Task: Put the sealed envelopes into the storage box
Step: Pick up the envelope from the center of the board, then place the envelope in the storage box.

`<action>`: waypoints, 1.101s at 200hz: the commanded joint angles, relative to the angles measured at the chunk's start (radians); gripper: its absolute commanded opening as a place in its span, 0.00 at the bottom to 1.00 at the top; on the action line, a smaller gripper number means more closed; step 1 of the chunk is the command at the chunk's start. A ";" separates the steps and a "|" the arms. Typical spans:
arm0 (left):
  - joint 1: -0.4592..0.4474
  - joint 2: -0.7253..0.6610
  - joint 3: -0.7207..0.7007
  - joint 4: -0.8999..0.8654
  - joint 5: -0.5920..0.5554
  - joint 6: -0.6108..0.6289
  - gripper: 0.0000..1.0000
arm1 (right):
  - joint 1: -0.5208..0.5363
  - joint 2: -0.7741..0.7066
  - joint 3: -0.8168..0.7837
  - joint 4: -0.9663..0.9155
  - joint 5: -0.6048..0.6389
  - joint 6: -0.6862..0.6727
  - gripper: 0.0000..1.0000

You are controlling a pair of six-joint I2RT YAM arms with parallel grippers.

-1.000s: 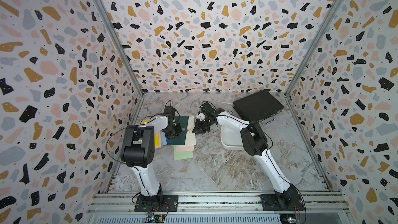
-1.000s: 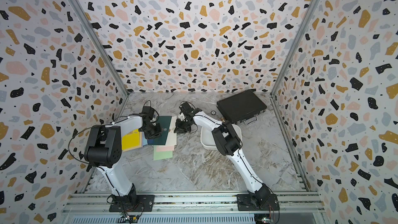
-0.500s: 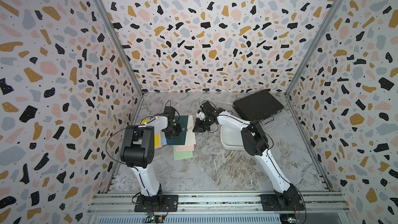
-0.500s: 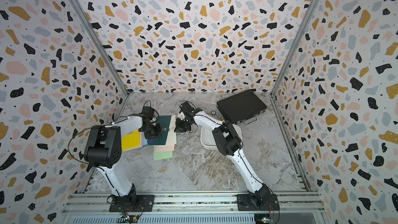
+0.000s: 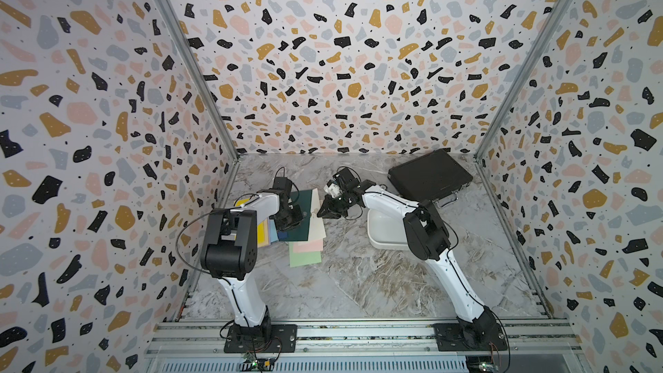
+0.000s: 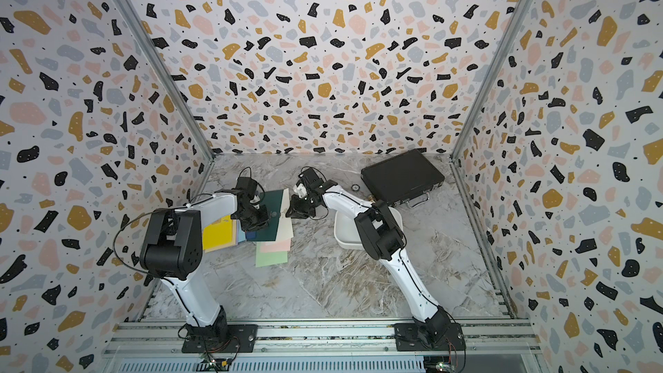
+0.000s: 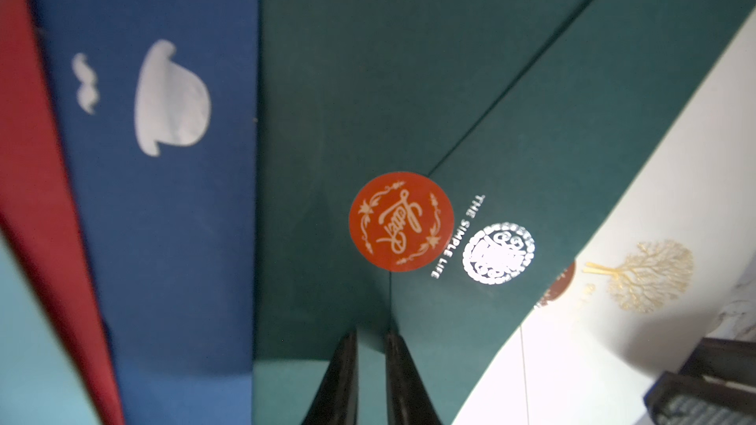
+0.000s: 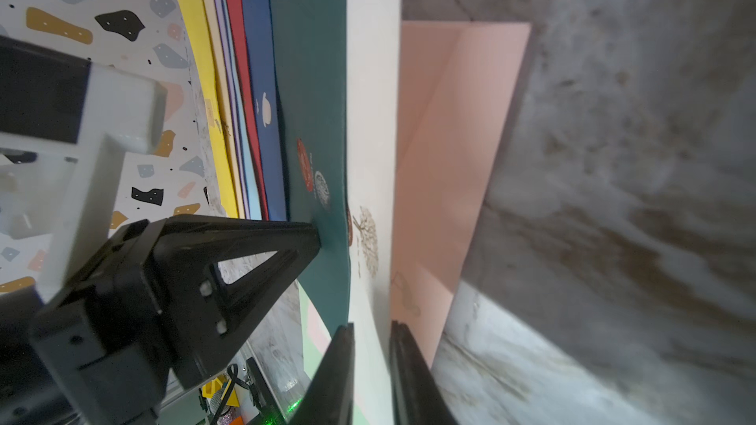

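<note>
The sealed envelopes (image 5: 305,226) lie fanned on the surface (image 5: 358,281) between the two end effectors. The right end effector (image 8: 371,327) is clamped on the edge of the cream envelope (image 8: 370,116). The left end effector (image 7: 370,335), fingers together, rests its tips on the dark green envelope (image 7: 368,75). The storage box (image 5: 375,236) sits to the right of the right end effector, under its arm, apart from the envelopes.

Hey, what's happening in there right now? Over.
Left tool shut, tip on green envelope. Right tool pinching cream envelope. White box: no envelopes visible inside. Right arm overhangs it.
</note>
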 commanded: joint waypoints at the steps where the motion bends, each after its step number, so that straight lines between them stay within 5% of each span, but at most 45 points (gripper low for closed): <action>1: -0.003 0.007 -0.033 0.003 0.021 0.002 0.18 | 0.031 -0.039 0.003 0.026 -0.044 0.003 0.15; 28: -0.003 -0.012 -0.035 -0.001 0.026 0.002 0.18 | 0.031 -0.040 0.017 -0.008 -0.027 -0.021 0.00; 101: -0.002 -0.211 0.000 -0.104 0.003 0.013 0.43 | 0.009 -0.155 0.098 -0.374 0.177 -0.266 0.00; 154: -0.002 -0.359 -0.004 -0.193 0.012 0.054 0.46 | -0.001 -0.246 0.056 -0.504 0.240 -0.385 0.00; 220: -0.002 -0.587 -0.116 -0.234 0.049 0.108 0.47 | -0.002 -0.383 0.057 -0.691 0.454 -0.763 0.00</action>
